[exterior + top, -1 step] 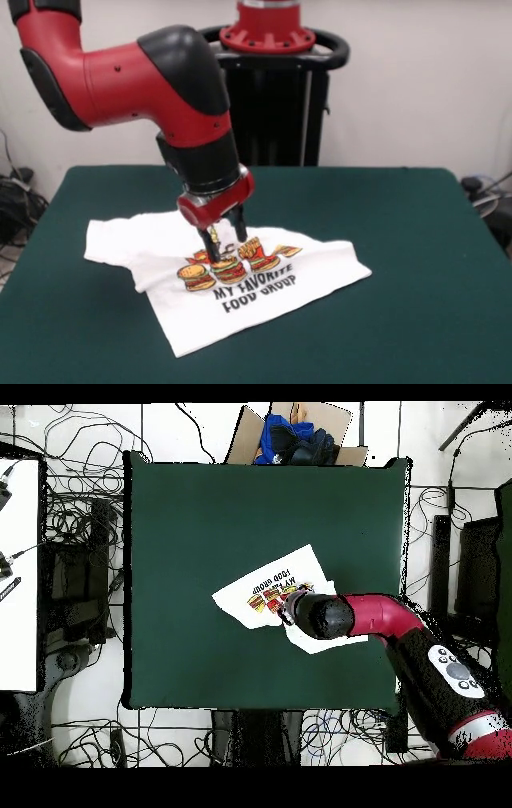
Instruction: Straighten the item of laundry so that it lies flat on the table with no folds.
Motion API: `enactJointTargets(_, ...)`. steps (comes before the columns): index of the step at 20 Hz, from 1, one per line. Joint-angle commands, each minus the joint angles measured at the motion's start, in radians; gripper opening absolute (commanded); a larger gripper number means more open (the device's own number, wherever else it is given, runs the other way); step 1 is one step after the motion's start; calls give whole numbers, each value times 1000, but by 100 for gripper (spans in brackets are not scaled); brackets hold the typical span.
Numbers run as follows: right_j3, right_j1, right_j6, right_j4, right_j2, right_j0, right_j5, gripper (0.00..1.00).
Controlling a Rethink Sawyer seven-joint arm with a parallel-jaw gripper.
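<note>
The item of laundry (264, 292), a white T-shirt with burgers, fries and black text, lies left of the middle of the green table (400, 240). It is skewed, with one sleeve (112, 240) spread to the left and its upper edge rumpled behind the gripper. My gripper (226, 238) points down onto the shirt just above the print, its two dark fingers (213, 244) apart with their tips at the fabric. In the overhead view the shirt (272, 592) shows right of the table's (200, 534) middle, partly hidden under the arm's black wrist (318, 616).
A cardboard box with blue cloth (295, 434) sits beyond the table's top edge in the overhead view. Cables cover the floor around the table. A white surface (15, 574) stands at the left. The black pedestal (276, 104) rises behind the table.
</note>
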Motion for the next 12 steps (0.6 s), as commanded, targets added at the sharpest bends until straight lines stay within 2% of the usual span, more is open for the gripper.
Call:
enactJointTargets(1, -25, -34, 60, -22, -6, 54, -9, 100)
enactJointTargets(10, -21, -38, 53, -16, -12, 56, -5, 100)
enactJointTargets(12, -19, -28, 49, 4, -24, 60, 49, 100)
